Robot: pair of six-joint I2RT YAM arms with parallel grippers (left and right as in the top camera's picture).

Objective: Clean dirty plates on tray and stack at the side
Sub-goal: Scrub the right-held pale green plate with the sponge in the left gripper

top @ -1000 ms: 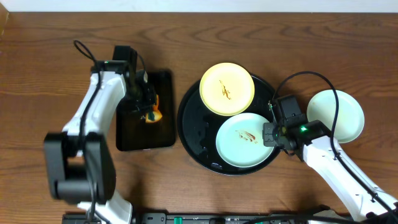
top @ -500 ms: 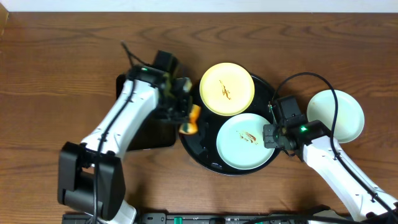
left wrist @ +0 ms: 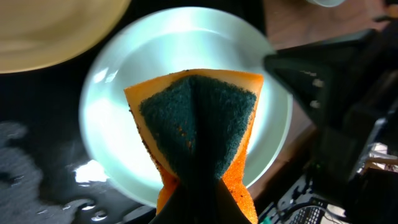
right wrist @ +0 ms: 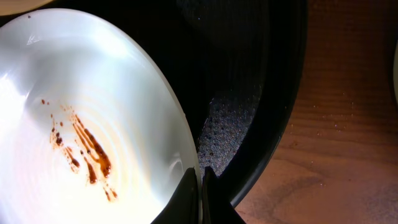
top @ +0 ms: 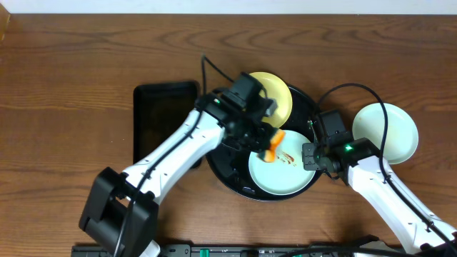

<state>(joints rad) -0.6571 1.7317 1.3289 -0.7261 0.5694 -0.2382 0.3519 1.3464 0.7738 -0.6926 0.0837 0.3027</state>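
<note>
The wooden table [top: 64, 64] carries the round black tray [top: 227, 170] near its middle, glossy and wet-looking in the left wrist view. A smaller black rectangular tray [top: 163, 113] lies just to its left. Two plates sit on the round tray. The yellow plate [top: 280, 100] is at the far side, partly under the left arm. The mint plate [top: 285, 177] is at the near right, its edge close to the tray's rim. A third, the side plate [top: 401, 135], rests on the bare wood to the right of the tray, apart from it, with a black cable crossing over it. The left gripper [top: 265, 137] reaches across the tray and pinches the sponge [left wrist: 198, 118], which is orange with a dark green scouring face and folded between the fingers. It hangs over the mint plate's left part, not touching the plate. The right gripper [right wrist: 200, 182] is closed narrow on the mint plate's right rim, one finger on each side of the edge. A thin brown smear [right wrist: 87, 152] streaks that plate's centre.
</note>
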